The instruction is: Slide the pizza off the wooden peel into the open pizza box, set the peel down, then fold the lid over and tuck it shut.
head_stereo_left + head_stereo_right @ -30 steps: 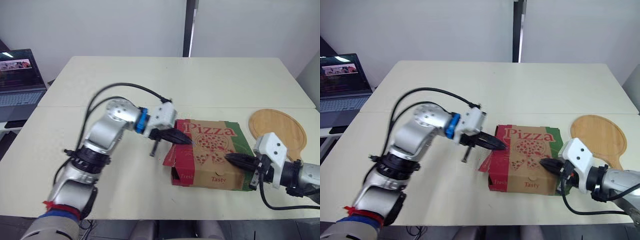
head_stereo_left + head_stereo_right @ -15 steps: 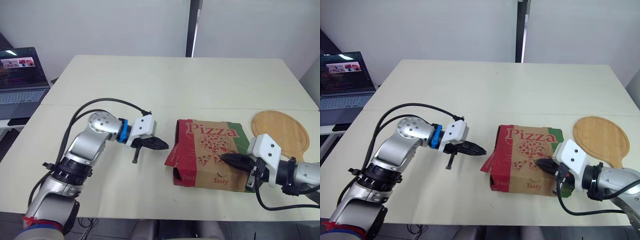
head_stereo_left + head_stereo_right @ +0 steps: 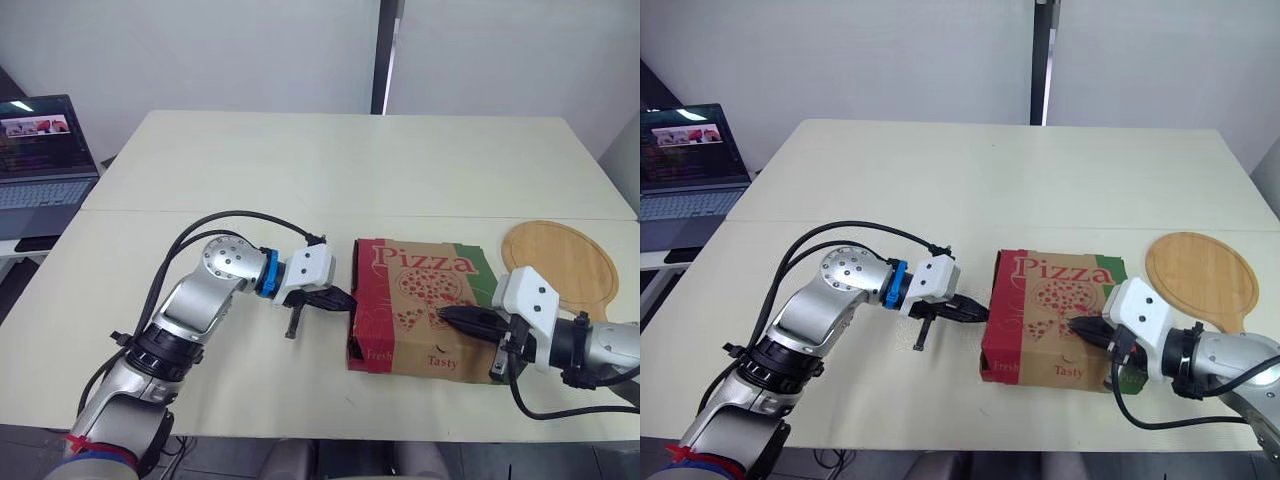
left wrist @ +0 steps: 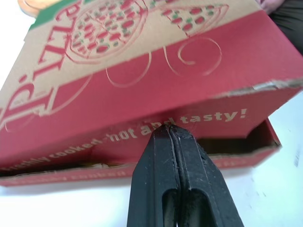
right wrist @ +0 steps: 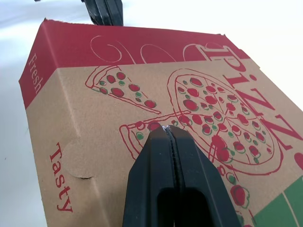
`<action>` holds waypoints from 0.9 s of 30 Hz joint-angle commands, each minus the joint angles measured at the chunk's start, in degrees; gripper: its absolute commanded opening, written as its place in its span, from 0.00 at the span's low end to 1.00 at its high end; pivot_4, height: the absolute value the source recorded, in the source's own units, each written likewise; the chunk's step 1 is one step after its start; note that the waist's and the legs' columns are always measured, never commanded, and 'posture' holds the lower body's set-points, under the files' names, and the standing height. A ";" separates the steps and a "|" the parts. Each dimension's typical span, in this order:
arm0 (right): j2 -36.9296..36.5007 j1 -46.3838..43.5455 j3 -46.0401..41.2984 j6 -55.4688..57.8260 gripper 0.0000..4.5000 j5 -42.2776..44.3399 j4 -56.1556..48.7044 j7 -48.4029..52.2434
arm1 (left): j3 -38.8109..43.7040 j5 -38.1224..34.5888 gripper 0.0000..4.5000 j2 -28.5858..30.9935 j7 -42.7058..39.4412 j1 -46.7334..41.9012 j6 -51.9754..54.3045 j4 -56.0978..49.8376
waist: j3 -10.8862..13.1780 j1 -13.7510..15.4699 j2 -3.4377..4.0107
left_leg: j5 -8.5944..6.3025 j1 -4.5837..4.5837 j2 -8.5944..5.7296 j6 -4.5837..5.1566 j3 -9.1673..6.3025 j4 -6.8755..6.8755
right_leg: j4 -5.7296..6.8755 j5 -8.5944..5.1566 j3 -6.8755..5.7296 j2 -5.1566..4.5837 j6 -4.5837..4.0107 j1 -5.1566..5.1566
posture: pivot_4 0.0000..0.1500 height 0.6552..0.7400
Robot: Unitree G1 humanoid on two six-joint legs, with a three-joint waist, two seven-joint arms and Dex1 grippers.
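Observation:
The pizza box [image 3: 425, 300] lies on the table's near right with its printed lid folded down. Its red left side flap [image 4: 156, 118] hangs over the side wall with a dark gap beneath. My left gripper [image 3: 349, 298] is shut, its tips pressed against that flap [image 3: 358, 300]. My right gripper [image 3: 443, 314] is shut too, tips resting on the lid's pizza picture [image 5: 208, 113] near the front edge. The round wooden peel [image 3: 557, 255] lies flat on the table right of the box. No pizza is in sight.
An open laptop [image 3: 40, 150] stands on a side table at the far left. The cream table [image 3: 330, 165] stretches wide beyond the box. A dark vertical post [image 3: 385, 55] rises behind the table's far edge.
My left gripper pulled back left from the box, then returned to press the red side flap inward. The flap, flared out before, now lies close against the box. The right gripper stayed on the lid.

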 commanded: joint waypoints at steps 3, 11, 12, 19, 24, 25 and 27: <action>-0.66 -0.84 0.10 -0.35 0.01 -0.02 -0.61 0.31 | 1.23 -0.42 0.00 1.57 0.13 0.05 -0.22 -2.05 | 0.00 -0.03 0.00 | 0.00 0.00 0.00 0.00 0.00 0.00 | 0.00 0.00 0.00 0.00 0.00 0.00 | 1.00 0.93; -1.35 -0.17 0.76 -0.98 0.01 -1.38 -0.58 0.62 | 5.06 -6.41 0.00 5.25 -4.14 -4.71 7.01 0.19 | 0.01 -0.02 -0.01 | 0.00 -0.01 -0.01 0.00 -0.01 -0.01 | 0.01 0.00 -0.02 0.00 0.00 0.00 | 1.00 0.93; -1.37 -0.14 0.78 -1.01 0.01 -1.48 -0.60 0.69 | 5.52 -7.24 0.00 4.89 -4.14 -5.73 7.97 0.50 | 0.01 -0.02 -0.02 | 0.00 -0.01 -0.01 0.01 -0.02 0.00 | 0.00 0.00 -0.04 0.00 0.00 0.01 | 1.00 0.93; -1.59 0.31 0.38 -1.17 0.01 -2.11 -0.60 1.53 | 2.52 -8.43 0.00 -3.96 -2.22 -11.42 8.66 0.73 | 0.01 -0.08 -0.02 | 0.00 -0.01 -0.02 0.00 -0.01 0.01 | -0.02 0.00 -0.02 0.00 0.00 0.03 | 1.00 0.93; -1.00 -0.39 -5.47 0.83 0.09 1.92 -0.99 1.32 | -3.74 -3.10 0.00 -7.19 -4.22 -11.10 0.52 3.64 | 0.01 -0.20 -0.02 | 0.01 0.00 0.01 -0.01 0.02 -0.01 | 0.00 0.00 0.00 0.01 0.00 -0.01 | 1.00 0.93; -1.02 -0.47 -6.88 1.41 0.13 3.23 -1.18 1.46 | -4.06 -2.77 0.00 -7.57 -4.27 -11.13 -0.17 4.06 | 0.01 -0.16 -0.02 | 0.01 0.00 0.00 -0.01 0.02 -0.01 | 0.00 0.00 0.01 0.01 0.00 -0.01 | 1.00 0.93; -3.08 0.18 -11.86 3.80 0.28 7.59 -2.44 3.60 | -4.49 -2.66 0.00 -8.63 -4.55 -11.62 -0.93 4.90 | 0.01 -0.11 -0.02 | 0.00 -0.01 0.00 -0.01 0.01 -0.01 | 0.00 0.00 0.00 0.01 0.00 0.00 | 1.00 0.93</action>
